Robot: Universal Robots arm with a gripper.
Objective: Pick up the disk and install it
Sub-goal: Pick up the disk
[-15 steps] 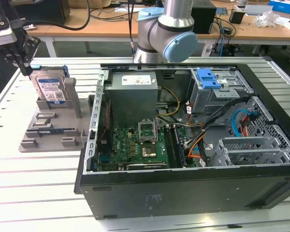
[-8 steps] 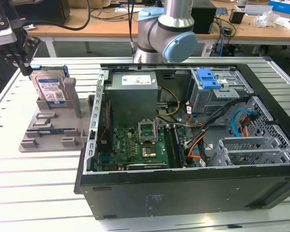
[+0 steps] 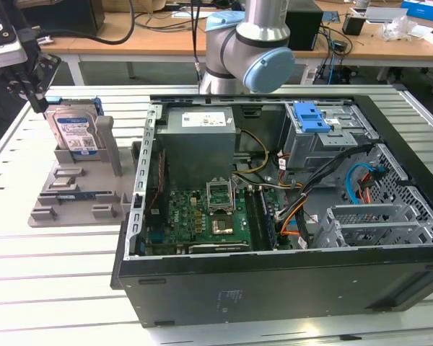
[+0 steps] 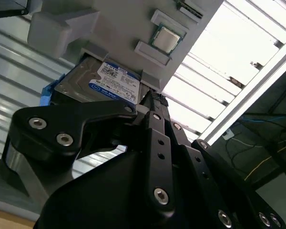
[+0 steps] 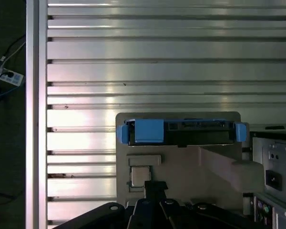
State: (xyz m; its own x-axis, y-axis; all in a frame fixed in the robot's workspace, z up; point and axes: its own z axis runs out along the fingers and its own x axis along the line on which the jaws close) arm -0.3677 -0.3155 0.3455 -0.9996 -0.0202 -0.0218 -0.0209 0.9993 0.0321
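Noted black gripper [image 3: 38,103] angled down, just above flat silver-metal disk [image 3: 73,128] with blue side rails, standing on edge in grey plastic holder [image 3: 72,203] beside open black computer case [image 3: 274,288]; grip state indeterminate

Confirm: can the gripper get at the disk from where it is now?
Probably yes. The disk stands upright in the grey holder with its top edge bare. The gripper hangs just above it, toward the exterior view's left, with nothing between them.
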